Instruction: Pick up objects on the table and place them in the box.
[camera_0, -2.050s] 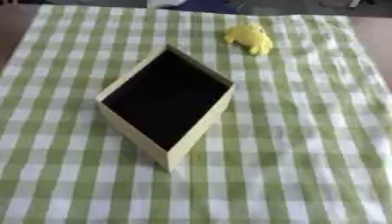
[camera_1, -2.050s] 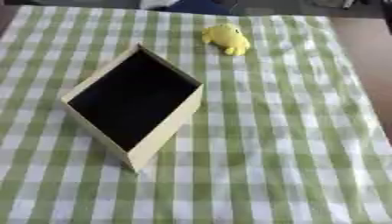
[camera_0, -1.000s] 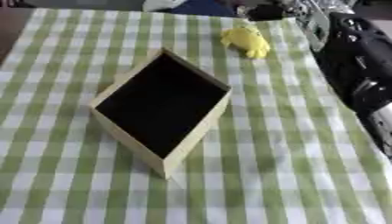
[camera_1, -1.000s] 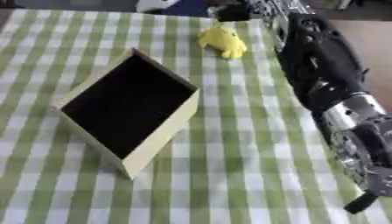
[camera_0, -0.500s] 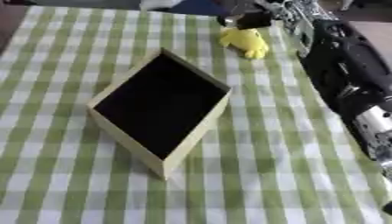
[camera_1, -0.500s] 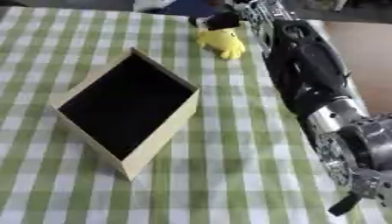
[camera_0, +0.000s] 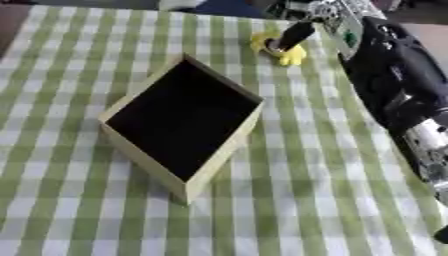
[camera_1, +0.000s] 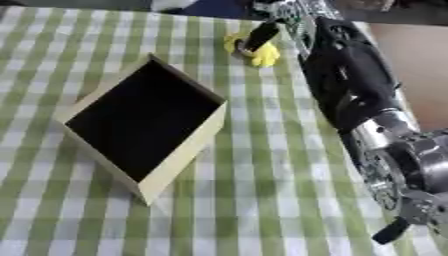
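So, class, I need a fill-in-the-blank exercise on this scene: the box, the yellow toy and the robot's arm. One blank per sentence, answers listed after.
1. The box stands open on a cloth checked in white and ____.
2. The colour of the toy at the far edge is ____.
3. The hand reaching the toy is the robot's ____ hand.
4. Inside, the box looks ____ of objects.

Answers: green; yellow; right; empty

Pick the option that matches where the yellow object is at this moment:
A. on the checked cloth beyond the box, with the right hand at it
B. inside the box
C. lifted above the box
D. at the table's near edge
A: the yellow object lies on the cloth beyond the box, with the right hand reaching onto it.
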